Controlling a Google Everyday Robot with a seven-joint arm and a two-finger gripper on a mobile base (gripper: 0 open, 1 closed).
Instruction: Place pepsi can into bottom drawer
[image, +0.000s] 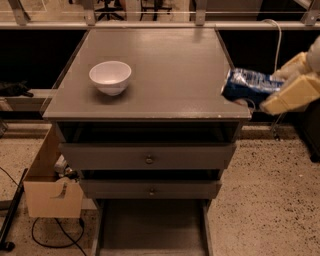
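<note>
My gripper (272, 91): it was just past the right edge of the cabinet top (170, 60), near the front right corner.
My fingers (290, 96): they squeezed the pepsi can (247, 85) from both sides.
Pepsi can: it lay on its side over that right edge.
Bottom drawer (152, 227): it was pulled out, low at the front.
White bowl (110, 76): it sat near the top's left edge.

Looks like a lab or office test space: speckled floor (270, 200), loose cables (52, 241), chair legs (107, 11) past the rail (160, 24), cardboard box (52, 199), robot jaws clamped on a pepsi can (247, 84) at the table (170, 60) edge, right side.
</note>
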